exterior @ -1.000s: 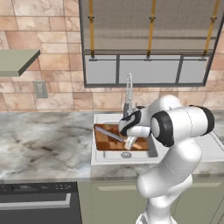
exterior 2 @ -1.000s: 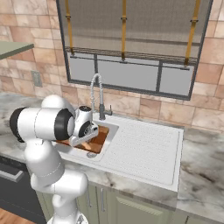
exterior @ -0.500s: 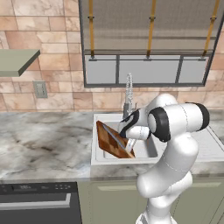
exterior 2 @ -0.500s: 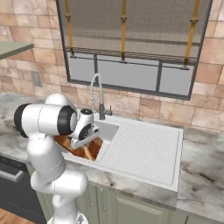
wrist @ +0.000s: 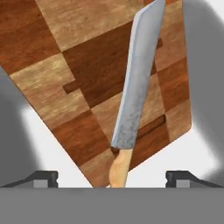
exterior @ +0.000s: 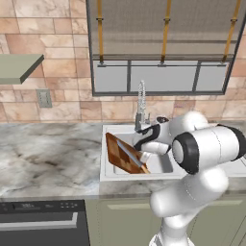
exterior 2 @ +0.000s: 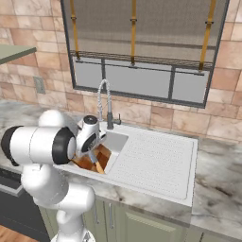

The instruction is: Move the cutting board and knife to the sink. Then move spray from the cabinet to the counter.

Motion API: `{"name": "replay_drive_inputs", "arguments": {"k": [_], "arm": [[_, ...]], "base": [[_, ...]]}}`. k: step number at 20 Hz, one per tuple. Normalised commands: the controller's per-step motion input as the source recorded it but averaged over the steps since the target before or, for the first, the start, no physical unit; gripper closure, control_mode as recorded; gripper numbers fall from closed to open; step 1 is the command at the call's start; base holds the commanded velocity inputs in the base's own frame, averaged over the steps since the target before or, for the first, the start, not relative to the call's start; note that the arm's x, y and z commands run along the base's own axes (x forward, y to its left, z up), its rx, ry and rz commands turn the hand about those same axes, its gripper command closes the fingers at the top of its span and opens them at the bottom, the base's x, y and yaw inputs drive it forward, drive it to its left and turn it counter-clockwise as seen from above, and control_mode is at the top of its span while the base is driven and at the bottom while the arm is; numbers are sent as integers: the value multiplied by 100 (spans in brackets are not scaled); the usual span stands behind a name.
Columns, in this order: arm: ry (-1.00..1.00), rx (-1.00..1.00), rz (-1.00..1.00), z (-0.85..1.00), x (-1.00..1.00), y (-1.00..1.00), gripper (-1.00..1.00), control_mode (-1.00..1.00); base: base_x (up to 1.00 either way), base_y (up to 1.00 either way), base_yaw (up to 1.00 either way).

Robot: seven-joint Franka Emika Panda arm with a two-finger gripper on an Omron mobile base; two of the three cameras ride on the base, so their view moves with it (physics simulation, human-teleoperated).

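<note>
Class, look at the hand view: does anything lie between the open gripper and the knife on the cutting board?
Nothing visible does. The gripper is open, and the knife lies bare on the cutting board just beyond its tips.

This is a home kitchen. A white sink [exterior 2: 156,160] with a ribbed draining side and a tall coiled faucet [exterior 2: 104,101] sits in a marbled stone counter [exterior: 48,156], with pale green cupboard fronts [exterior 2: 142,227] below. Tan tiles [exterior: 53,43] cover the wall, and a window [exterior: 163,48] with a drawn blind hangs right over the basin. A wall socket [exterior: 44,98] is set into the tiles, a green shelf [exterior: 19,67] juts out high on the left, and a black appliance [exterior: 41,221] stands under the worktop. A chequered cutting board [wrist: 100,74] and a knife [wrist: 133,92] lie in the basin.
</note>
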Motion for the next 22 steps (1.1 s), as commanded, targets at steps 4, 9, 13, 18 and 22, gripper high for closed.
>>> {"name": "replay_drive_inputs", "arguments": {"k": [4,9,13,18,22], "arm": [[-22,0,0,100,-41,-5,-100,-100],[-2,0,-6,100,-22,0,-100,-100],[18,0,-15,100,-14,0,-100,-100],[30,0,-26,99,-29,0,-100,-100],[27,0,-32,50,-74,-8,-100,-100]], "base": [[0,0,0],[0,0,0],[0,0,0],[0,0,0],[0,0,0]]}}
